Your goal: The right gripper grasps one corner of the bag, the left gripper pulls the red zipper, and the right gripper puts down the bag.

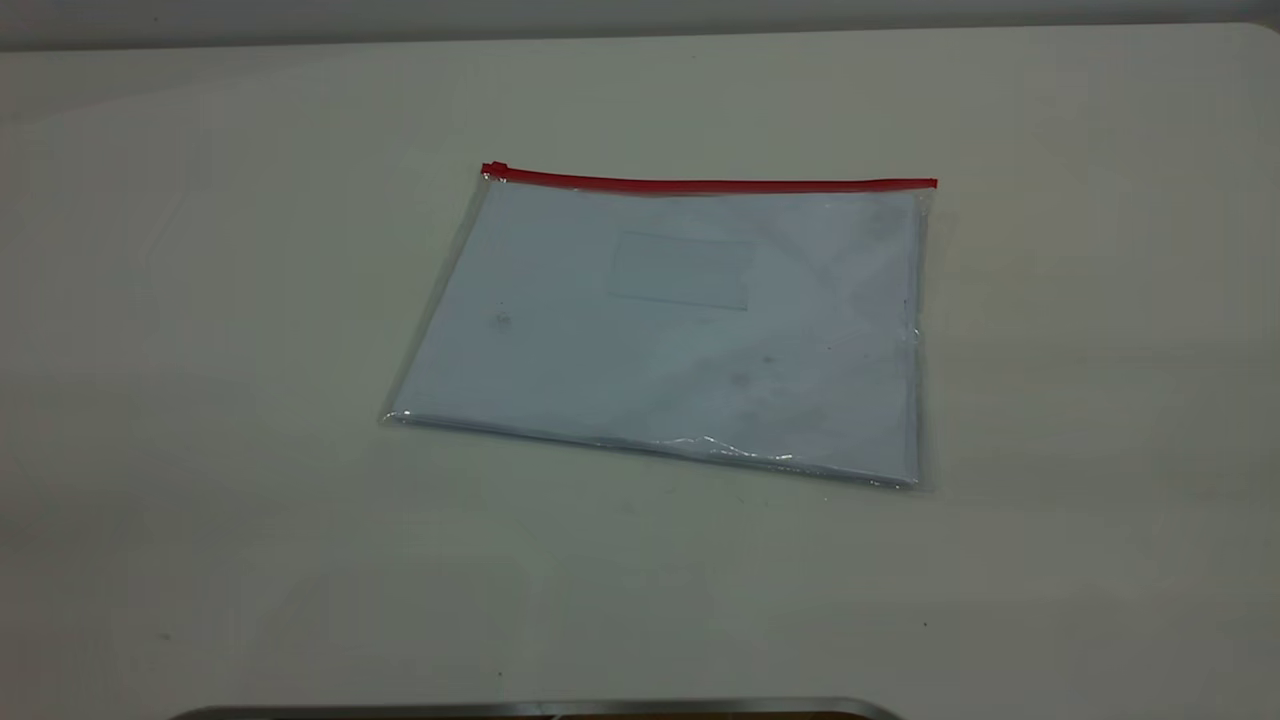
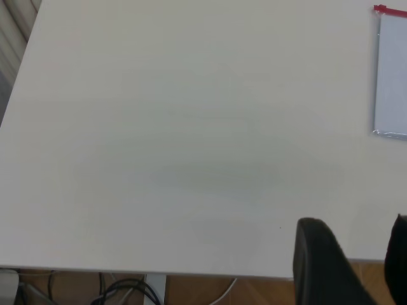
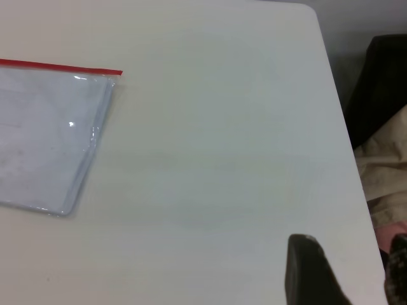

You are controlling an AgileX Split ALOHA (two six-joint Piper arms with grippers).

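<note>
The clear bag (image 1: 680,330) lies flat on the white table, holding white paper and a faint card pocket. The red zipper (image 1: 710,184) runs along its far long edge, with the slider tab (image 1: 493,170) at the left end. The corner (image 1: 925,190) is at the zipper's right end. Neither gripper shows in the exterior view. My left gripper (image 2: 353,232) is open and empty near the table's edge, far from the bag (image 2: 391,76). My right gripper (image 3: 346,248) is open and empty, well away from the bag's corner (image 3: 114,73).
The white table (image 1: 200,400) holds only the bag. A metal rim (image 1: 540,708) shows at the front edge. Cables on the floor (image 2: 121,289) lie past the front table edge. Dark and beige cloth (image 3: 381,127) lies beyond the right edge.
</note>
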